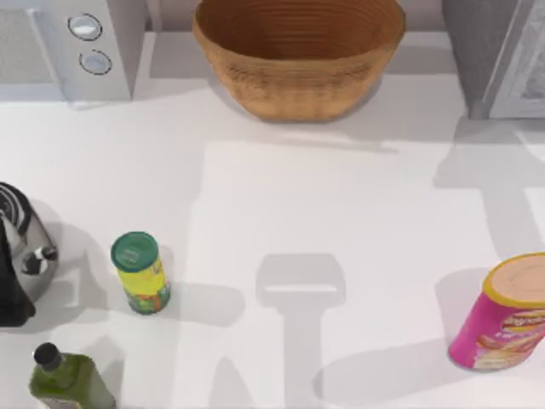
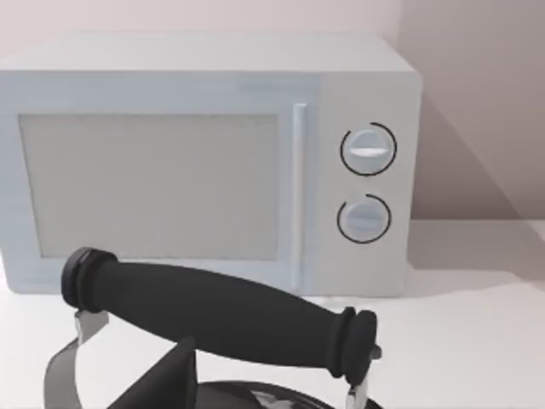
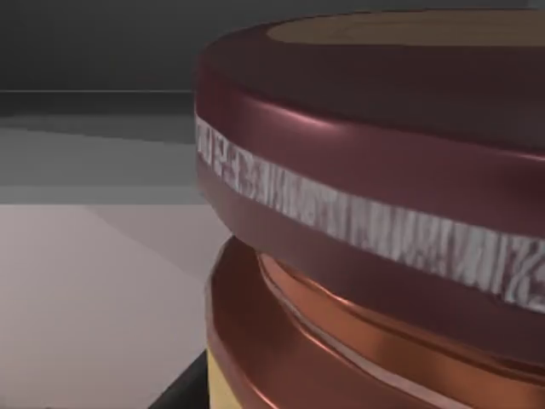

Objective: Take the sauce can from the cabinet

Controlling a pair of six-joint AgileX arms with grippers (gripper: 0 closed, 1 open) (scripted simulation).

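Observation:
The sauce can (image 3: 375,170) sits very close in the right wrist view. It has a dark maroon lid with a tan patch on top, a pale band round the rim and coppery sides below. Behind it is a dim grey interior. A dark edge of my right gripper (image 3: 183,394) shows low beside the can. The cabinet (image 1: 484,51) stands at the table's back right, with grey sides and a white framed door (image 1: 526,72) at the top view's edge.
A wicker basket (image 1: 298,55) stands at the back middle. At the back left is a white two-knob appliance (image 1: 77,47). A kettle (image 1: 21,256), a green-lidded yellow can (image 1: 140,273) and a green bottle (image 1: 64,379) stand on the left. A pink canister (image 1: 502,315) stands front right.

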